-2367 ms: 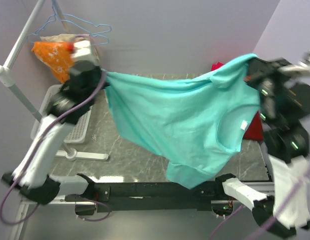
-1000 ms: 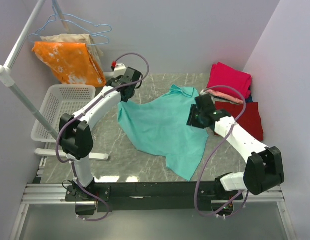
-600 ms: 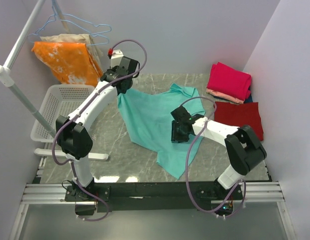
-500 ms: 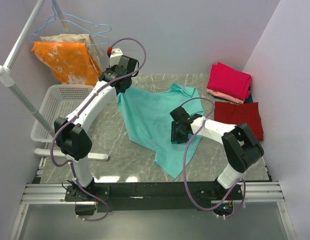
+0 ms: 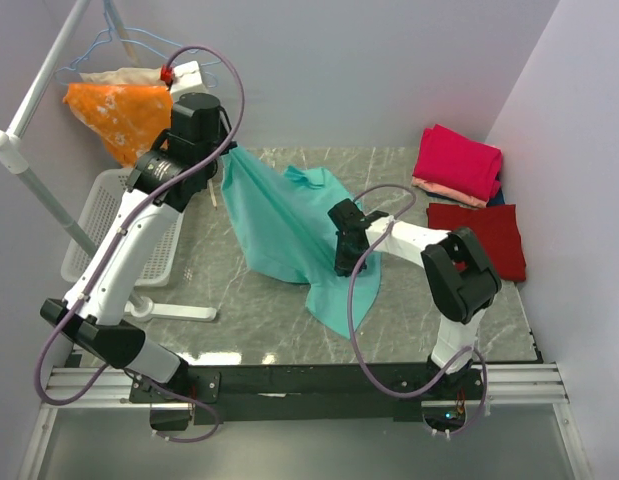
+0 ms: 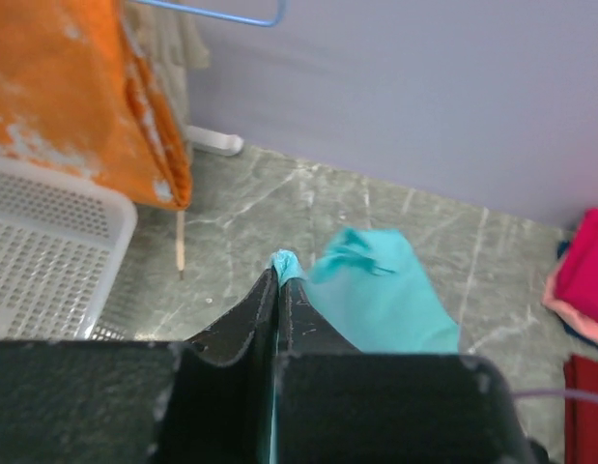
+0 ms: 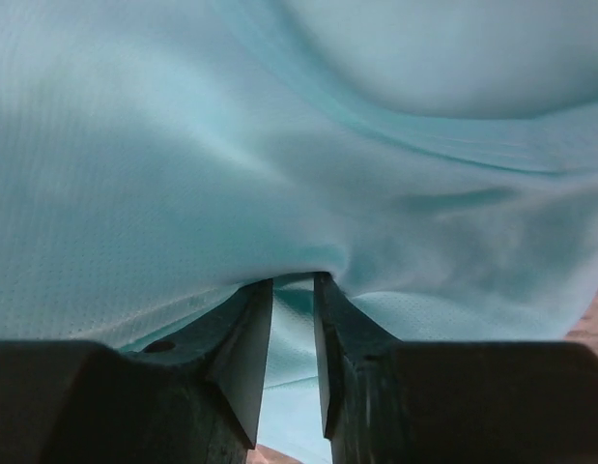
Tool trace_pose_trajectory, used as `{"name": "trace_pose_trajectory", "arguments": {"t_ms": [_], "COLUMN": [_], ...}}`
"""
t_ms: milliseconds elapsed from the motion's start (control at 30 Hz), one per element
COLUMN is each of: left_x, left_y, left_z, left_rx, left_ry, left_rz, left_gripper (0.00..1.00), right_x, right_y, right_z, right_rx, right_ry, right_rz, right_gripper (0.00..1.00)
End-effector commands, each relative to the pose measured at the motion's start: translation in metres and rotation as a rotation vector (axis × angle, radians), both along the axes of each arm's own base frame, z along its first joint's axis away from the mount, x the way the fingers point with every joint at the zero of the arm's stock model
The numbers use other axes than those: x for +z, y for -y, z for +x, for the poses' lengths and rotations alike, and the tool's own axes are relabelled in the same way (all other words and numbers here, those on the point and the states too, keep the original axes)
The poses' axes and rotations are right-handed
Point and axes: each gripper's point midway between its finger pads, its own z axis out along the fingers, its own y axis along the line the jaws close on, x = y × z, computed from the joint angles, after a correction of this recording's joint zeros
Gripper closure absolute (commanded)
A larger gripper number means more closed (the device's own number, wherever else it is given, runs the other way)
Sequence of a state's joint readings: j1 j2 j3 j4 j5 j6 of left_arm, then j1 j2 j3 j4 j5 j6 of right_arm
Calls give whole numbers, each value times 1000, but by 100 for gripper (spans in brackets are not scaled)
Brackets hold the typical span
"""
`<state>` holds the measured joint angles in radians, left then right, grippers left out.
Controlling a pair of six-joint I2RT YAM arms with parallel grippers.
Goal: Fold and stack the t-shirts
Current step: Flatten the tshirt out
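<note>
The teal t-shirt (image 5: 279, 225) hangs from its top left corner and trails down onto the marble table (image 5: 239, 300). My left gripper (image 5: 227, 150) holds that corner up and is shut on it; a tuft of teal cloth (image 6: 287, 263) sticks out past its tips (image 6: 279, 275). My right gripper (image 5: 341, 262) is low at the shirt's right edge. Its jaws (image 7: 292, 282) stand a little apart, with teal cloth (image 7: 279, 145) draped over their tips and a fold between them. Folded magenta (image 5: 457, 160), salmon (image 5: 444, 190) and dark red (image 5: 479, 235) t-shirts lie at the right.
A white basket (image 5: 99, 225) sits at the table's left edge beside a slanted rack pole (image 5: 29, 170). An orange blotched cloth (image 5: 114, 115) and a beige cloth (image 5: 119, 77) hang behind it under blue hangers (image 5: 179, 45). Walls close in at the back and right.
My left arm is about as high as before, still holding the shirt's corner up. My right gripper moved down to the table and a little left and its jaws opened a little. The shirt gathered into a narrower drape.
</note>
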<state>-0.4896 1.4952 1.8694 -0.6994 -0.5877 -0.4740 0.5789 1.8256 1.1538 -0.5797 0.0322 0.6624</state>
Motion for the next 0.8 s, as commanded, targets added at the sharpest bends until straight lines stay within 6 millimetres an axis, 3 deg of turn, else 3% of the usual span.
{"name": "trace_pose_trajectory", "arguments": {"t_ms": [0,100,167,300,367,467,633,733,767], "left_x": [23,13,0,-69,-96,-122,-135,-150,-162], "left_y": [33,51,59,69,62,47,41,40,38], "left_z": [0,3,4,21,24,18,-3,-21,-29], "left_rx": [-219,-320,-353,-340,-283,-205,-212,-236,-240], "left_ry": [82,70,14,-184,-252,-325,-375,-419,-445], "left_rz": [-6,12,14,50,66,91,72,56,53], "left_gripper": [89,77,74,74,76,77,72,70,70], "right_x": [-21,-19,-15,-7,-2,3,12,35,57], "right_y": [54,84,105,136,147,150,150,135,129], "right_z": [-4,6,15,31,41,52,64,72,80], "right_rx": [-107,-189,-250,-337,-373,-378,-395,-361,-358], "right_ry": [-80,-79,-75,-58,-46,-28,6,113,194], "right_rz": [-182,-231,-246,-279,-283,-297,-298,-231,-195], "right_gripper": [71,76,77,77,79,80,82,80,78]}}
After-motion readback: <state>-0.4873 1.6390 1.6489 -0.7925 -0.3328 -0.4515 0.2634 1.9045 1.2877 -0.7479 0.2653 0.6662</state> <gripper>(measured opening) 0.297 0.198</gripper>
